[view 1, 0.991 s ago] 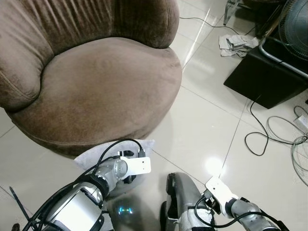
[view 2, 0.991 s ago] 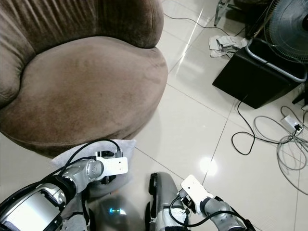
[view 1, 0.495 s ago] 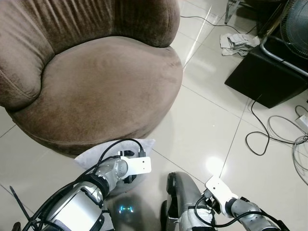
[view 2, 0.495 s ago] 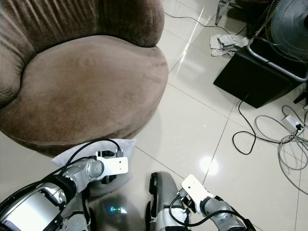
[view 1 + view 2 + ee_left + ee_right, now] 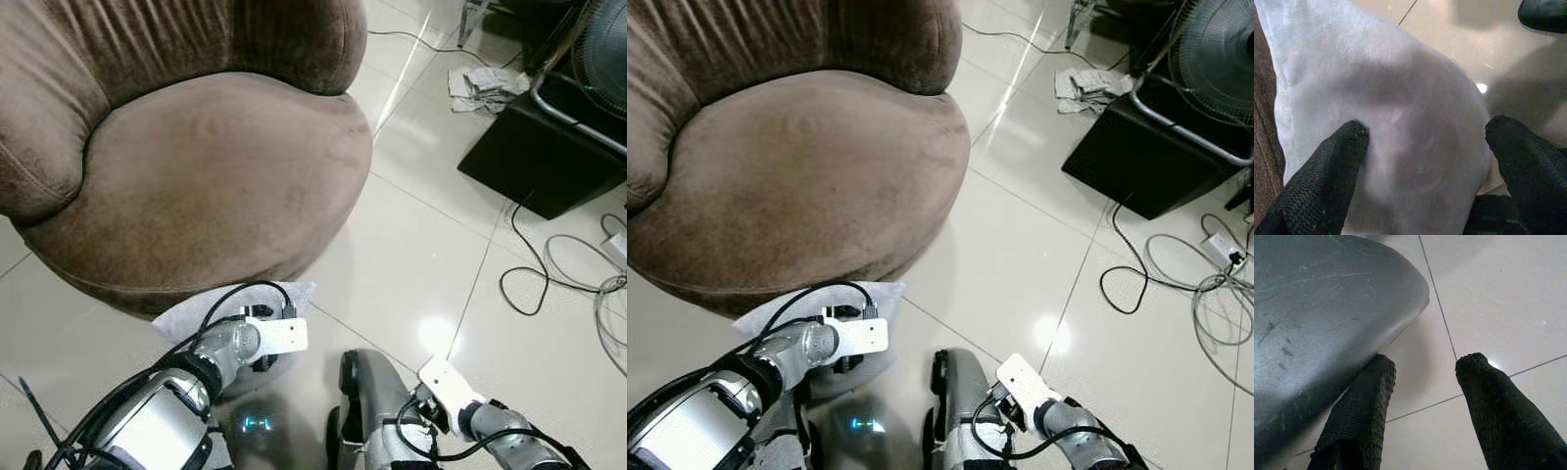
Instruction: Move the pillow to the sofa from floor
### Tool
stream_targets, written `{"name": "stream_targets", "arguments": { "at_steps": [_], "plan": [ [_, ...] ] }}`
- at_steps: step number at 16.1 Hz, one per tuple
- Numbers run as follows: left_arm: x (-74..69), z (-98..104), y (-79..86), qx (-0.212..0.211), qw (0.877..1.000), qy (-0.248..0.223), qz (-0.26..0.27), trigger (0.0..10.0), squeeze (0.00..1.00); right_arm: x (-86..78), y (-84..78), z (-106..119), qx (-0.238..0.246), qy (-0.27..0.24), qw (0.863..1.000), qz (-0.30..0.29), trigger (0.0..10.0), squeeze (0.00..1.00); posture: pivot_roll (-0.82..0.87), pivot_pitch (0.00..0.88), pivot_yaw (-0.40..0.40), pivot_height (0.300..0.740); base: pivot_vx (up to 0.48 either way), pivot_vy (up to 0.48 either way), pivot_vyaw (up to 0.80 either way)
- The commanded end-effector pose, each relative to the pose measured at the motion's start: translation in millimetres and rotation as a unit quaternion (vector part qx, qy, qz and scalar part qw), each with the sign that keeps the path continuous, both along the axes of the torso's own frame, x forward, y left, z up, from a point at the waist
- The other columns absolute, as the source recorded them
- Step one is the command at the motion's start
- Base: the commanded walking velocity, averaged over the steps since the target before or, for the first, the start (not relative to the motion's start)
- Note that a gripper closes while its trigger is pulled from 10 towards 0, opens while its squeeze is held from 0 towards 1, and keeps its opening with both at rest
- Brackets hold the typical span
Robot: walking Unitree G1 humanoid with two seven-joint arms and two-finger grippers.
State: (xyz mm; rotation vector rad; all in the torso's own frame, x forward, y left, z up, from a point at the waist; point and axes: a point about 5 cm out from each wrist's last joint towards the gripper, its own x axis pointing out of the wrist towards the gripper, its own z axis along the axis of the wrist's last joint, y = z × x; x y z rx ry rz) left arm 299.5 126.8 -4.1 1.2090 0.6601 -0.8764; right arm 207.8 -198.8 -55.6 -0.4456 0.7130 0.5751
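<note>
Lying on the tile floor (image 5: 421,245) against the front base of the brown sofa (image 5: 196,166), white pillow (image 5: 1386,122), left gripper (image 5: 1425,161) spread wide, fingers (image 5: 1327,171) above pillow, right gripper (image 5: 1422,406) parted, empty, low beside robot's leg (image 5: 1312,308).

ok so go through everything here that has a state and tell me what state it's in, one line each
pillow: on the floor against the sofa's base, not yet lifted.
left end effector: open, fingers straddling the pillow.
right end effector: open, holding nothing, low over the tiles.
sofa: seat bare.
fan: too cropped to tell whether it runs.
cables: loose on the floor.
</note>
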Motion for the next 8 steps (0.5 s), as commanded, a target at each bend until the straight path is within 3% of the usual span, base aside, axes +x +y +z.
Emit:
{"name": "stream_targets", "arguments": {
  "at_steps": [1, 8],
  "plan": [
    [-3.0, -2.4, -3.2, -0.007, 1.0, 0.007, -0.005, 10.0, 0.0, -10.1, -6.1, -5.5, -0.004, 0.021, 1.0, -0.01, 10.0, 0.0, -0.04, 0.264, -0.179, 0.598, 0.0, 0.0, 0.0],
    [-2.8, -2.2, -1.3, -0.006, 1.0, 0.008, -0.005, 10.0, 0.0, -9.8, -4.4, -5.7, -0.004, 0.021, 1.0, -0.009, 10.0, 0.0, -0.08, 0.263, -0.183, 0.598, 0.0, 0.0, 0.0]
  ]
}}
